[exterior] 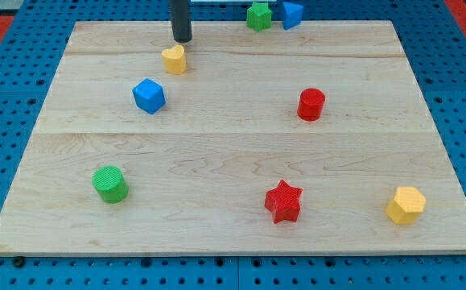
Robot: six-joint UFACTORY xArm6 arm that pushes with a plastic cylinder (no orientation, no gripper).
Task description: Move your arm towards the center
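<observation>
My tip (183, 40) is the bare lower end of one straight dark rod that comes down from the view's top; it has no pincer, so nothing here spreads, presses together or pinches, and it rests on the wood near the top edge, left of the middle. Just below it, close but whether touching I cannot tell, sits a small yellow block (175, 59) of rounded, heart-like shape. Further down and to the left lies a blue block (149, 96) with flat facets, like a cube seen on its corner. Eight blocks show in all: two yellow, two blue, two green, two red, all of smooth plastic. At the top edge a green star-like block (258, 15) sits just beside a second blue block (292, 14). A red cylinder (311, 105) stands right of the middle, well apart from my tip. Near the bottom stand a green cylinder (110, 184) at the left, a red star (283, 201) right of centre and a yellow hexagon block (406, 205) at the far right. All rest on one pale wooden board (216, 153) of jointed planks, which lies on a blue pegboard (458, 97) dotted with holes
</observation>
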